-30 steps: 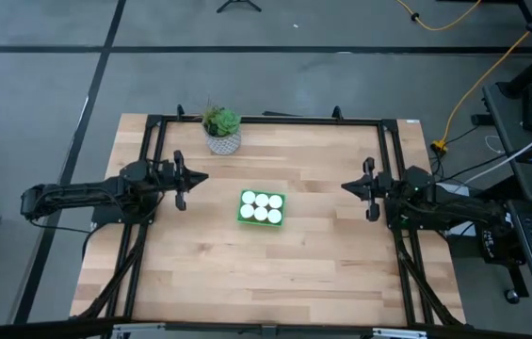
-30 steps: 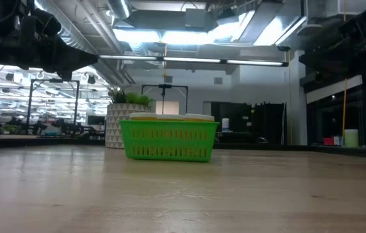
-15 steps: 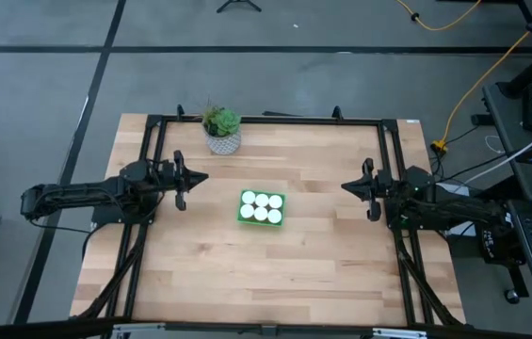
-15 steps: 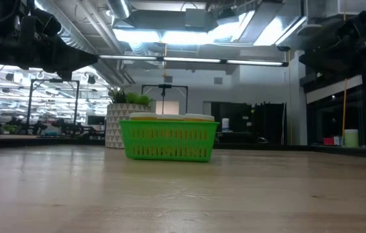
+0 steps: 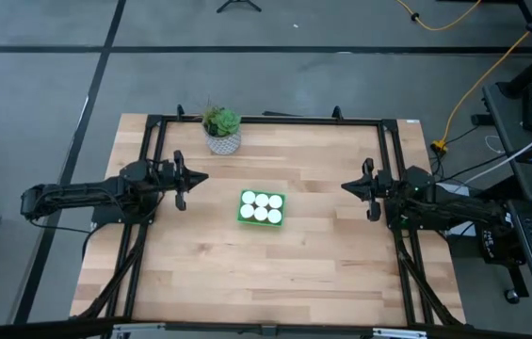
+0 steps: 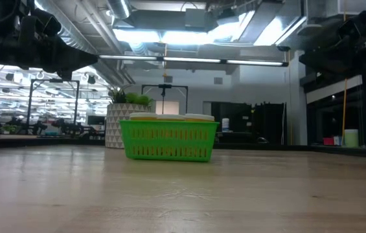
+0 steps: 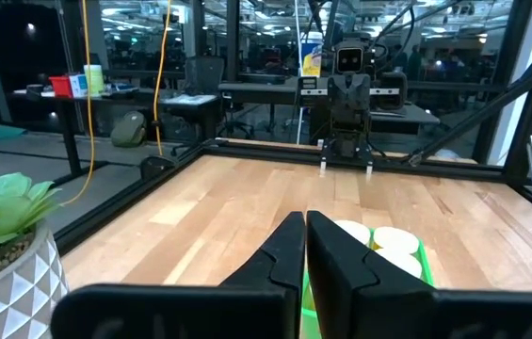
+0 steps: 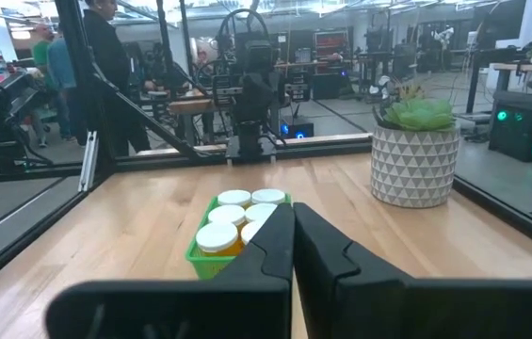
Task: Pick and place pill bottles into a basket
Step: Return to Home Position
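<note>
The green basket (image 5: 262,208) stands on the table's middle, its base on the wood. Several orange pill bottles with white caps (image 5: 261,206) stand upright inside it; they also show in the right wrist view (image 8: 234,219) and the left wrist view (image 7: 378,241). In the low view the basket (image 6: 168,140) hides all but their caps. My left gripper (image 5: 196,178) is shut and empty at the table's left side, above the wood and left of the basket. My right gripper (image 5: 344,187) is shut and empty at the right side, right of the basket.
A potted plant in a white-patterned pot (image 5: 221,131) stands near the far edge, left of the middle. A black frame (image 5: 266,120) runs around the table. People stand in the room beyond, in the right wrist view (image 8: 105,56).
</note>
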